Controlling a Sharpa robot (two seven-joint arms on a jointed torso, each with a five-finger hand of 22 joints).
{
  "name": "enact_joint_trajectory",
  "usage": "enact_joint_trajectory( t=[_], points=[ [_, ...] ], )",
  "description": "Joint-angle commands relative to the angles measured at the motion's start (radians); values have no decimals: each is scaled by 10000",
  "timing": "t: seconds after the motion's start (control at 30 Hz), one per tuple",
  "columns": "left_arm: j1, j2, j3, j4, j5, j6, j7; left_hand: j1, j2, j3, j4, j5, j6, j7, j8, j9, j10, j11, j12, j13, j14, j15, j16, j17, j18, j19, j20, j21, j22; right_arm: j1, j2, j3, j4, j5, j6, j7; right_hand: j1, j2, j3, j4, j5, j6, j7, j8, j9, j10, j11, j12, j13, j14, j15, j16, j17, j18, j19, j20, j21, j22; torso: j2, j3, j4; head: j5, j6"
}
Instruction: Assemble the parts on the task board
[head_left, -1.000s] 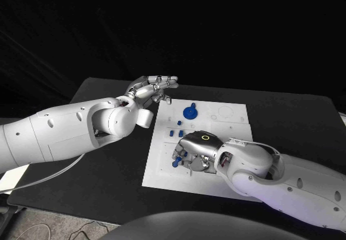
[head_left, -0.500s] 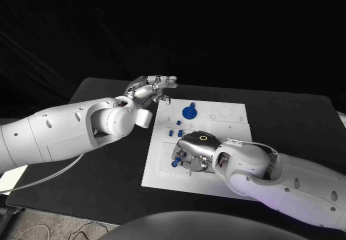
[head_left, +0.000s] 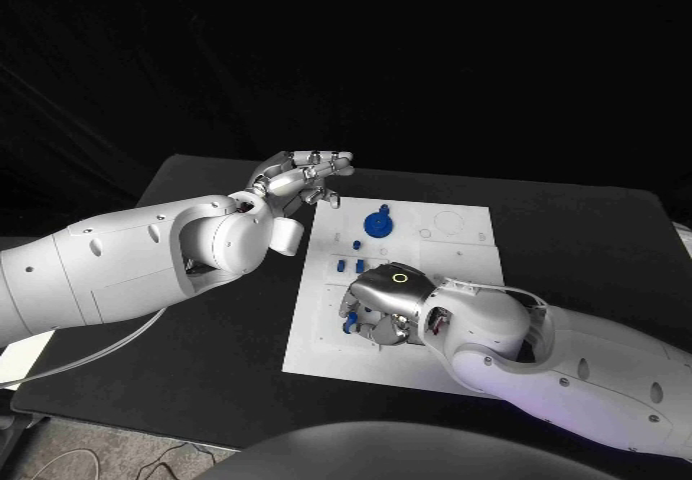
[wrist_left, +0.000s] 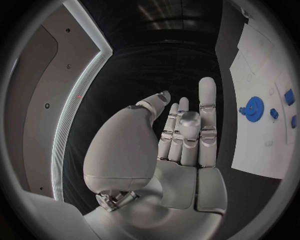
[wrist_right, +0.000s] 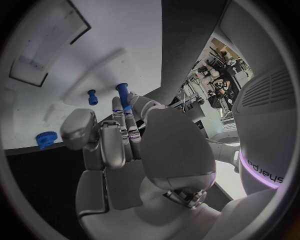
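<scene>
The white task board (head_left: 459, 255) lies in the middle of the black table. On its far part sits a blue gear (head_left: 379, 222), also seen in the left wrist view (wrist_left: 253, 106) and the right wrist view (wrist_right: 45, 138). Small blue pegs (head_left: 346, 266) stand nearer the board's middle. My right hand (head_left: 385, 308) is palm down over the board's near left part, its fingertips pinching a blue peg (wrist_right: 122, 94) that also shows at its left side (head_left: 351, 320). Another short peg (wrist_right: 92, 96) stands just beyond. My left hand (head_left: 306, 178) hovers above the board's far left corner, fingers stretched out, holding nothing.
The black table (head_left: 591, 235) reaches past the board on every side. Shallow recesses and outlines mark the board's far right part (head_left: 450, 222). My left forearm (head_left: 144, 260) spans the table's left side and my right forearm (head_left: 577, 365) covers the board's near right corner.
My right hand has crept a little to the left across the board, the blue peg staying in place. The left hand has stayed nearly still.
</scene>
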Motion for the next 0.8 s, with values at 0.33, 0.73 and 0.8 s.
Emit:
enact_joint_trajectory(
  t=[0.33, 0.73, 0.8],
  points=[
    [4, -10, 6, 30, -40, 167, 22, 16, 68, -28, -64, 20, -63, 13, -19, 8, -98, 17, 60, 13, -48, 8, -21, -6, 184, 17, 25, -70, -10, -18, -88, -25, 21, 19, -1055, 292, -151, -201, -1344, -44, -57, -901, -112, -42, -40, -1363, 219, 123, 75, 289, 170, -185, -320, 60, -168, 152, -445, -543, 8, 18, 5, -28, 29],
    [4, -82, 6, 37, -40, 161, 21, 18, 69, -29, -67, 20, -70, 14, -20, 8, -109, 20, 68, 13, -52, 11, -23, -15, 184, 18, 27, -72, -13, 182, -1841, 168, 984, 1812, -2578, 733, 146, 151, -2905, 262, 500, -642, 6, 31, 11, -194, 2, 1060, 240, 293, 15, -224, -421, 48, -36, 45, -406, -477, -10, -3, -36, -259, 209],
    [4, -100, 5, 40, -40, 152, 20, 18, 69, -29, -67, 20, -70, 14, -20, 8, -109, 20, 68, 13, -52, 11, -23, -15, 184, 18, 27, -72, -13, 358, -2369, 192, 1167, 2824, -2723, 668, 83, 266, -2919, 358, 635, -476, 40, 86, 32, 494, -69, 1375, 350, 384, -39, 5, -68, -28, 113, -3, -104, -59, -13, -4, -64, -399, 296]
  ],
)
